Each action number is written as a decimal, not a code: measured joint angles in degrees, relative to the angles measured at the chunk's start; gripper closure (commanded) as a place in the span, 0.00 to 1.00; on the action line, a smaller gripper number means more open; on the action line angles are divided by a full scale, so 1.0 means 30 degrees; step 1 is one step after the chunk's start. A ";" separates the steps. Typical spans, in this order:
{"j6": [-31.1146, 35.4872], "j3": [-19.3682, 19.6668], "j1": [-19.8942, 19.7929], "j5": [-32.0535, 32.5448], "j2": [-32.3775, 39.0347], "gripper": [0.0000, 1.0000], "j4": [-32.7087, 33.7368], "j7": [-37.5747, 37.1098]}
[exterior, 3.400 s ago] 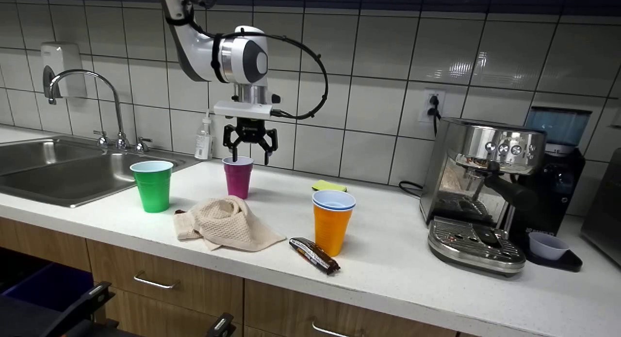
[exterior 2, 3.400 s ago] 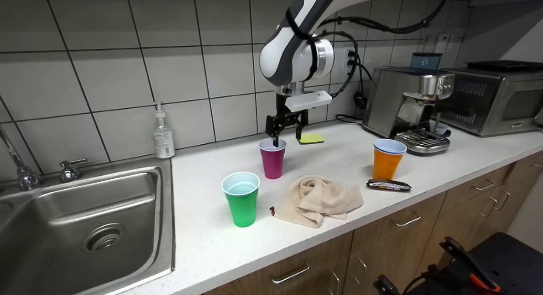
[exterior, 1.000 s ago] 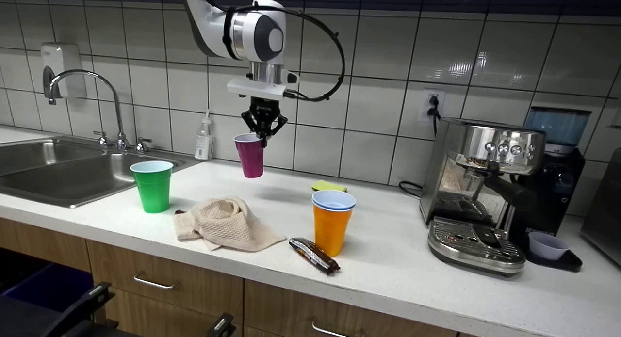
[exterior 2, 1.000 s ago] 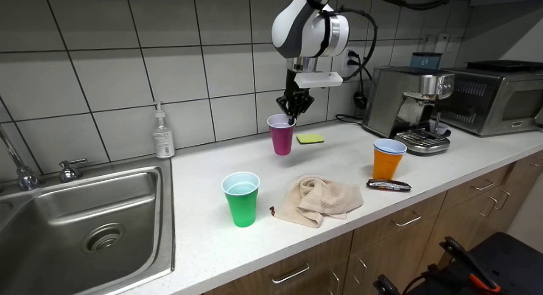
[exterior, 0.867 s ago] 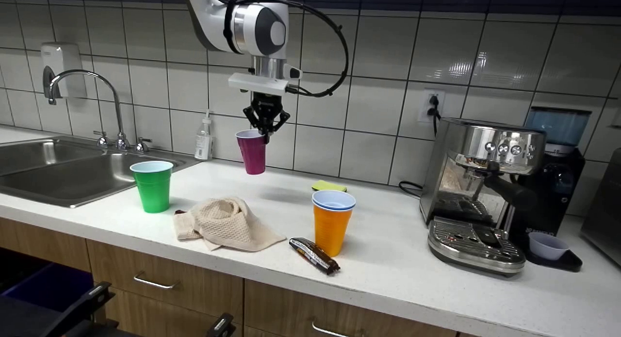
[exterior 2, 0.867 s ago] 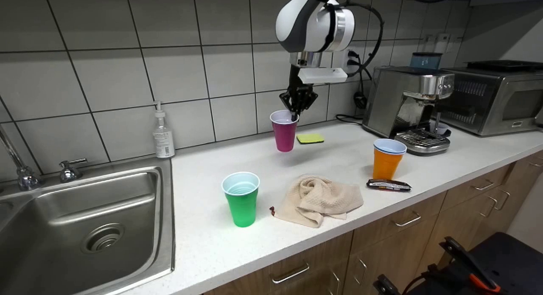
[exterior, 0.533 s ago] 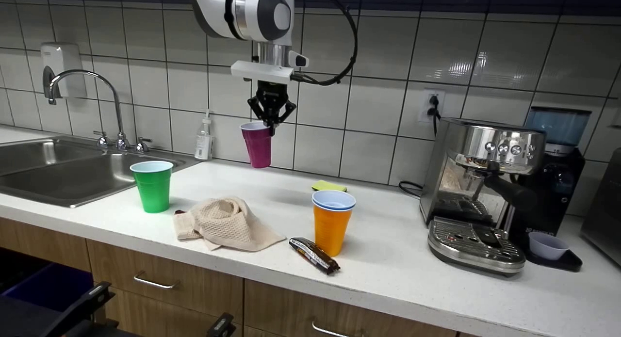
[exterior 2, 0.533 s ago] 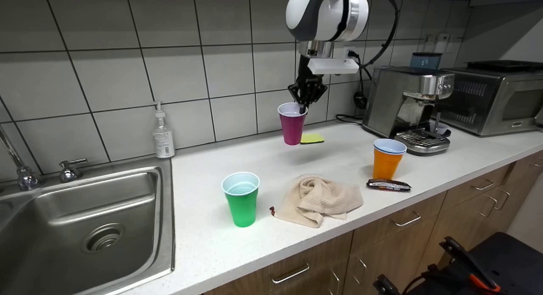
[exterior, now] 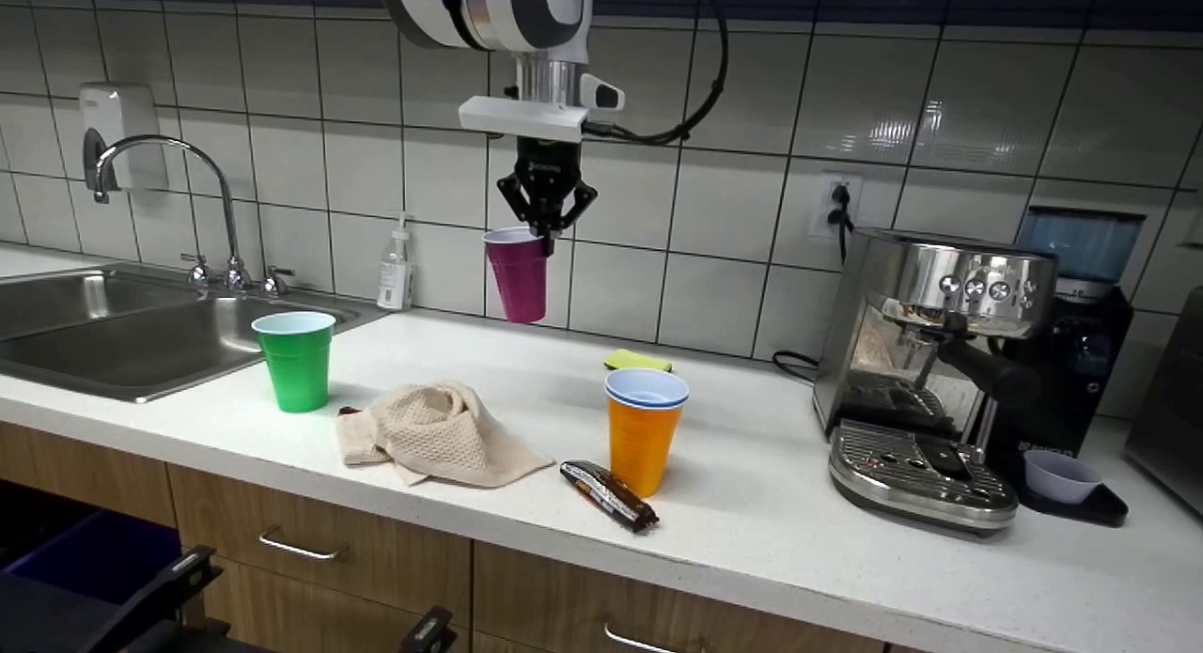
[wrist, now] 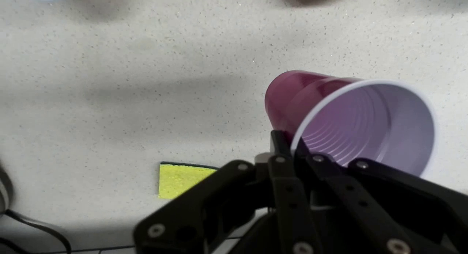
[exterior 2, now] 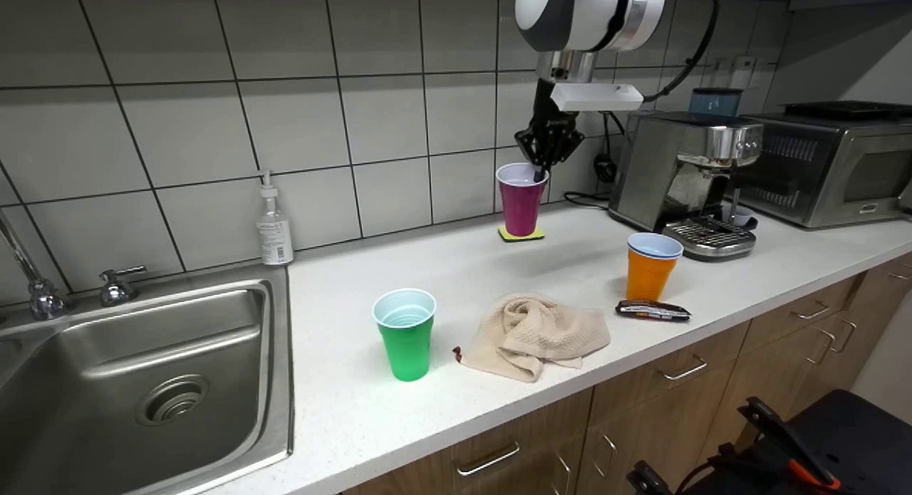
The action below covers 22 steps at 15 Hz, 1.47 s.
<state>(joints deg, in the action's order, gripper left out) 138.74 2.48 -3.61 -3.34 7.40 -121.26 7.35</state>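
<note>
The tool is pinching the magenta cup by its rim, which is likely offering light, dentable plastic its firmest hold.

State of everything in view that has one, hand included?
Magenta cup: mouth up, held off the counter
Hand: shut on that cup's rim
Green cup: upright, contents unclear
Orange cup stack: upright, nested
Cloth: crumpled
Wrapped bar: lying flat, sealed or opened unclear
Sponge: lying flat
Pump bottle: upright
Espresso machine: standing, on or off unclear
Faucet: not running
</note>
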 measured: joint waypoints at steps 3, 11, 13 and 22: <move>-0.0112 0.0510 -0.0021 0.0157 -0.0598 0.99 -0.0596 -0.0367; -0.0790 0.1511 -0.0280 0.1242 -0.2080 0.99 -0.1673 -0.2259; -0.0958 0.1694 -0.0471 0.1665 -0.2423 0.99 -0.1934 -0.2768; -0.1664 0.2489 -0.1613 0.2650 -0.3650 0.99 -0.2672 -0.4738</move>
<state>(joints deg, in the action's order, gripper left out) 133.74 9.95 -8.45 4.61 -3.55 -129.27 -6.87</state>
